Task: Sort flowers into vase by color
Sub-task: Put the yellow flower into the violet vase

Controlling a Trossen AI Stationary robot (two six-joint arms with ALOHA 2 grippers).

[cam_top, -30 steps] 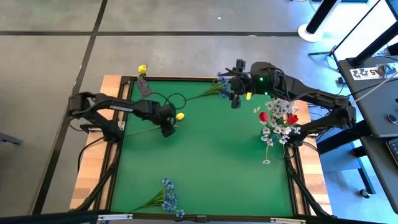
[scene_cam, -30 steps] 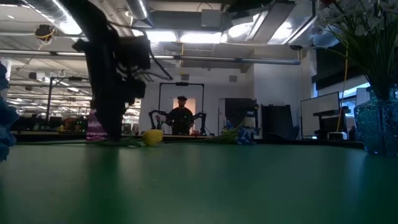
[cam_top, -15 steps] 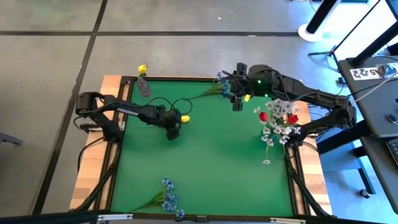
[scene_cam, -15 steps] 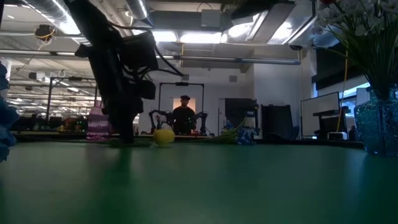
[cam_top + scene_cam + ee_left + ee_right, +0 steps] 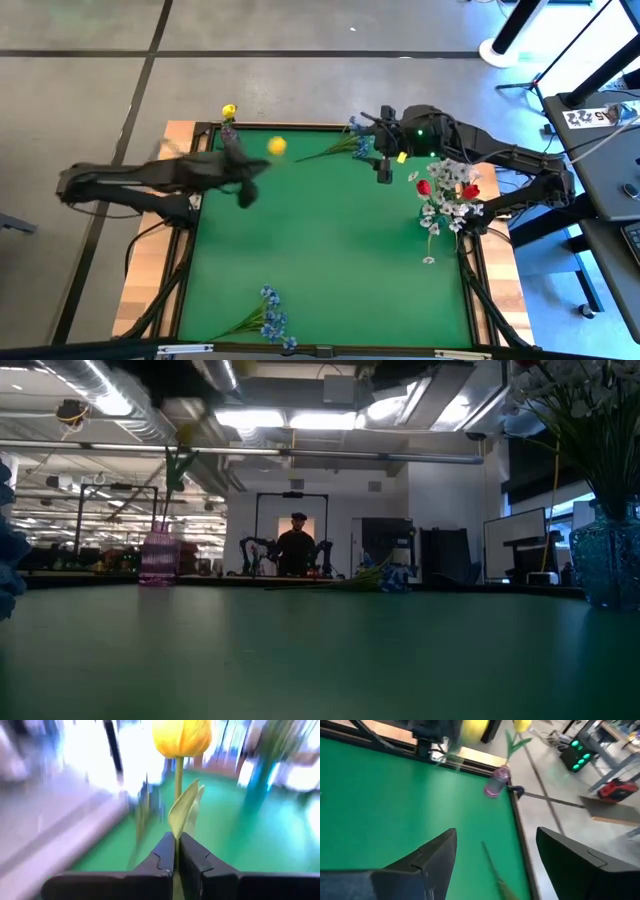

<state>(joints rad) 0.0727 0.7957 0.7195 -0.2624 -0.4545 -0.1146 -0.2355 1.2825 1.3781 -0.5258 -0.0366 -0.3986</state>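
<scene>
Near the far-left corner of the bench (image 5: 330, 260), the left end effector (image 5: 176, 851) is clamped shut on the stem of a yellow tulip (image 5: 276, 146), pinching high on the stem so the bud (image 5: 181, 737) rides clear above the fingers (image 5: 161, 857), likely to leave stem length free for dropping into a neck. The tulip is in the air, close to the pink vase (image 5: 231, 139) in that corner, which already holds one yellow bud (image 5: 229, 110); sorting by colour explains the heading. In the low view the left hand is high above the bench, the tulip not yet in the vase. The right end effector (image 5: 382, 165) hovers over the far side of the bench with its fingers (image 5: 432, 857) spread wide and nothing between them, just beside the blue bunch (image 5: 352, 140) lying there, probably its next pick. The blue vase (image 5: 610, 565) at the right edge holds red (image 5: 424, 187) and white (image 5: 452, 205) flowers mixed. Another blue bunch (image 5: 270, 312) lies at the near edge. A person (image 5: 297, 548) stands in the room behind. Change against a second ago: the left fingers were open around the tulip flat on the bench further in; they have since closed, lifted it and swung it toward the corner. The right arm has barely shifted.
</scene>
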